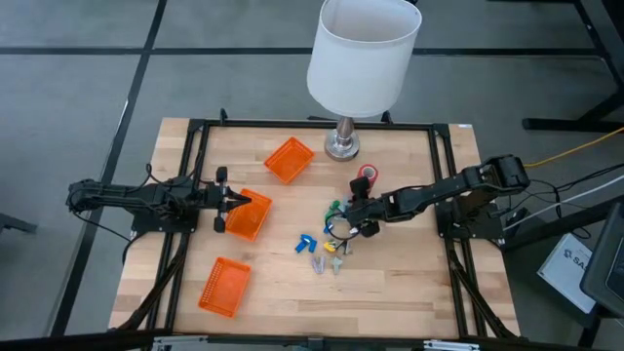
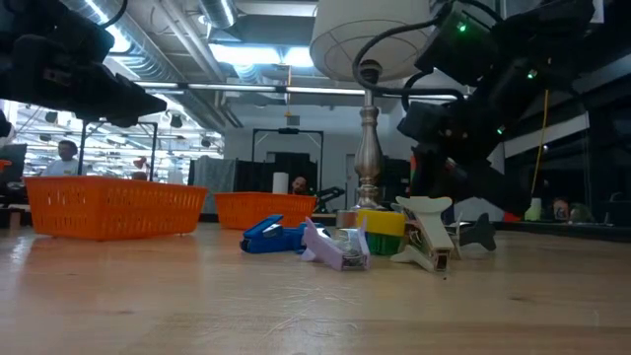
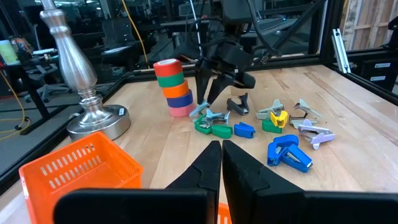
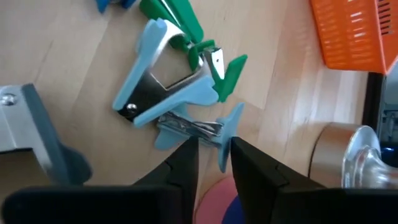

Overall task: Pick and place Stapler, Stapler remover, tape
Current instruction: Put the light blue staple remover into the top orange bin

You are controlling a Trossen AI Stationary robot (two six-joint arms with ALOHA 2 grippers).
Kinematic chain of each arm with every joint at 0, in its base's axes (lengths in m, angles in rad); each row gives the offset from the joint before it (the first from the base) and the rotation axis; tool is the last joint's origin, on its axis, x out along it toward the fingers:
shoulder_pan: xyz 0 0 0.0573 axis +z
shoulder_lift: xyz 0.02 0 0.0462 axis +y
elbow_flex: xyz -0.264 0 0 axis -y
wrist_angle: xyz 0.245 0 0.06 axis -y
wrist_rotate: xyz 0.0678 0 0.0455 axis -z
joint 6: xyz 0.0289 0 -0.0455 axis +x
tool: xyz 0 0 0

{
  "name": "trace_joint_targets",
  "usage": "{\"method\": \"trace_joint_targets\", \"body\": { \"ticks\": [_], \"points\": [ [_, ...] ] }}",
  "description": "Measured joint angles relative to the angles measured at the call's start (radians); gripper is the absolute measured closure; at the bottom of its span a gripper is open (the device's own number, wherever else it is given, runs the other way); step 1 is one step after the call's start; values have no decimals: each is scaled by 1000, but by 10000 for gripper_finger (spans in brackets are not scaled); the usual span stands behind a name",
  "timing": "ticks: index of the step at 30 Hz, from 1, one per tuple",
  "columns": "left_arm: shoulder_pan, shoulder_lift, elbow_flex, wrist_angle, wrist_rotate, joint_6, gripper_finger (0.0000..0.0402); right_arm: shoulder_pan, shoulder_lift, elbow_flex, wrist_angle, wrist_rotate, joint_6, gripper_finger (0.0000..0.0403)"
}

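A light blue stapler remover (image 4: 163, 81) lies on the wood among green, yellow, grey and purple ones (image 3: 267, 118). My right gripper (image 4: 214, 149) stands over this cluster (image 1: 341, 213), pointing down and closing on the light blue remover. Beside it stands a stack of tape rolls (image 3: 174, 87) in red, green, orange, blue and pink. A blue stapler (image 3: 289, 154) lies nearer the table's near edge (image 1: 307, 242). My left gripper (image 3: 221, 152) is shut on nothing and hovers level at the middle orange basket (image 1: 249, 216). My right gripper is closing on the light blue stapler remover at one flared wing of its handle (image 4: 224, 132), beside the metal jaw. The fingers come from above, pointing down. The remover lies on the table, against a green one.
Three orange baskets sit on the table: far (image 1: 290, 159), middle, and near left (image 1: 225, 287). A lamp with a silver base (image 1: 343, 146) and a white shade (image 1: 363, 54) stands at the far edge, close to the tape stack. Bare wood lies at the near right.
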Motion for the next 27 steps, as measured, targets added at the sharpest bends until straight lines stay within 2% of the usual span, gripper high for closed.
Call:
{"method": "trace_joint_targets", "body": {
  "ticks": [7, 13, 17, 27],
  "points": [
    [0, 0, 0, 0, 0, 0, 389, 0, -2, 1, 9, 32, -13, 391],
    [0, 0, 0, 0, 0, 0, 390, 0, 1, 30, 5, 9, 10, 383],
    [0, 0, 0, 0, 0, 0, 389, -3, 1, 102, 11, 9, 10, 396],
    [0, 0, 0, 0, 0, 0, 389, -48, 0, 291, 8, -19, 2, 398]
  ]
}}
